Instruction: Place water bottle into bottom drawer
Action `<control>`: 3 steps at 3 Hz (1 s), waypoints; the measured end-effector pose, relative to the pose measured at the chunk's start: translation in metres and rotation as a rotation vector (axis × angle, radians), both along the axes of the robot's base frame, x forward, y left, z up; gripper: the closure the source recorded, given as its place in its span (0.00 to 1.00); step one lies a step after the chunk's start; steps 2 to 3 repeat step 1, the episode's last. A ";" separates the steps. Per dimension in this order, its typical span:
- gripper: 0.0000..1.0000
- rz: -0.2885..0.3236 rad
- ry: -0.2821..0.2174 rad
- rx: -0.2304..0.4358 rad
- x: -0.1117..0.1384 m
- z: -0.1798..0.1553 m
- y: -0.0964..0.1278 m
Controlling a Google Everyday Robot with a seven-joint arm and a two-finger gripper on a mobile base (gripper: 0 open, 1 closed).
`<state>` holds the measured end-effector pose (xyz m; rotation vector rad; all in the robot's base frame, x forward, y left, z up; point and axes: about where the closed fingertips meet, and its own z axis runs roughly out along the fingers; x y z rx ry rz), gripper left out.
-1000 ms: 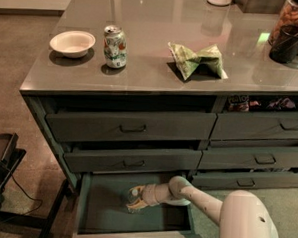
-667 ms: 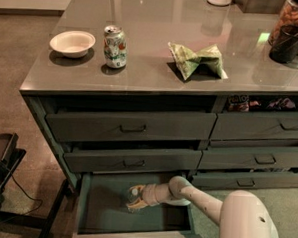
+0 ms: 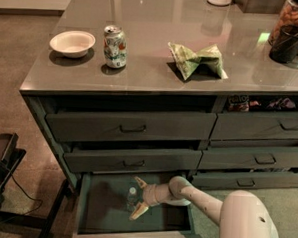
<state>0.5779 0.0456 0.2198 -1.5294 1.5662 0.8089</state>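
Nothing readable here, tbh. The soda can (image 3: pixel 115 47) at upper left has green-and-white print, but no letters come through (same for the green bag (image 3: pixel 197 61) and the water bottle (image 3: pixel 131 194)). The gripper (image 3: pixel 136 199) sits low center inside the bottom drawer (image 3: pixel 133 237), fingers spread either side of the bottle.
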 end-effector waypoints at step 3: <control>0.00 0.000 0.000 0.000 0.000 0.000 0.000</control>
